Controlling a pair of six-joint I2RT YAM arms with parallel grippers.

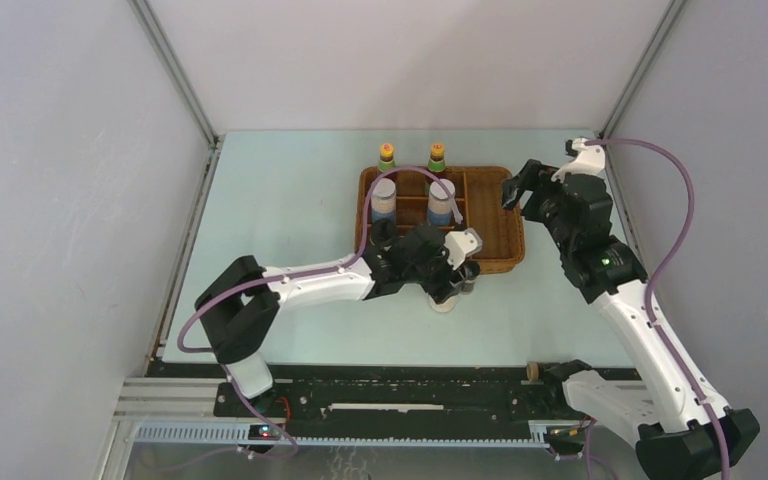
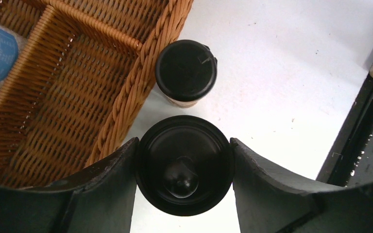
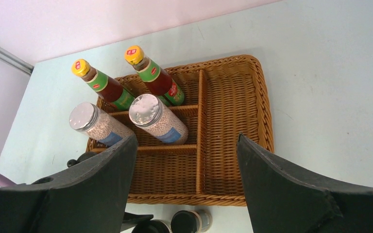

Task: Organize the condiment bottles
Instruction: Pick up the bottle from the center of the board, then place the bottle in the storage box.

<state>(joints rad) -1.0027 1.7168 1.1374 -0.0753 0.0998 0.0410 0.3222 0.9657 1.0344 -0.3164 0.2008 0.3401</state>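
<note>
My left gripper [image 2: 184, 145] is shut on the black cap of a white bottle [image 2: 184, 167] standing on the table just outside the wicker tray's [image 2: 141, 82] near rim; from above its white base [image 1: 444, 304] shows under the gripper [image 1: 448, 278]. A second black-capped bottle [image 2: 186, 70] stands right beside it against the rim. Two yellow-capped sauce bottles [image 3: 104, 86] [image 3: 156, 78] stand in the tray's back compartments. Two silver-topped shakers [image 3: 97, 124] [image 3: 156, 117] stand in the compartments in front of them. My right gripper [image 3: 187, 141] hangs open above the tray's right side [image 1: 520, 190].
The tray [image 1: 500, 235] sits mid-table, with a long empty right compartment and a near-left compartment [image 3: 165, 167] holding a black-capped bottle. A small tan-ended item [image 1: 533, 371] lies on the black rail at the table's near edge. Walls enclose the table on three sides.
</note>
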